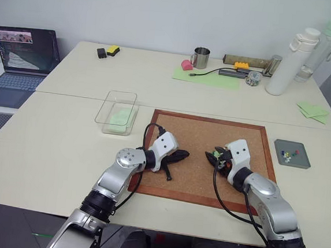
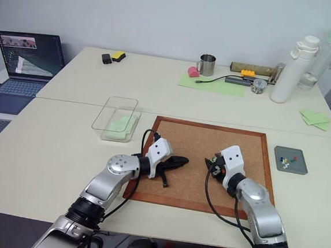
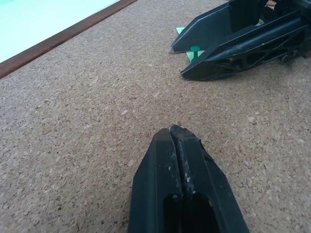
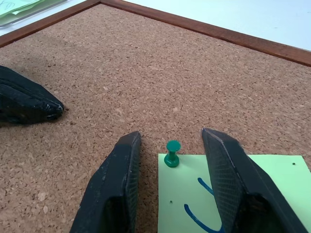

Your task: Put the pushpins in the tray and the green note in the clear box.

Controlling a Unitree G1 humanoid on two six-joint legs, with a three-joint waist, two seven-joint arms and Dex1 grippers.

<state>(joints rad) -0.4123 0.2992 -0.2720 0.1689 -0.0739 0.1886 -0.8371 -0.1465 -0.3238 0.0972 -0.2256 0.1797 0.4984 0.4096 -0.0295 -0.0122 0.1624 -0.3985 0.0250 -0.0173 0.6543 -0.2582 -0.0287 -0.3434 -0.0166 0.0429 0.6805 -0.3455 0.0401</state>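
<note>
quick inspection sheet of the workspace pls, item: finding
surface: cork board on a pale table
job's things: green pushpin stuck in green note on the board; tray holds pins; clear box holds green paper
clutter: metal mug, two bottles, loose green papers
grippers: left claw shut, empty; right claw open, straddling the pushpin
cables: black cable on far table
surroundings: open laptop, left
</note>
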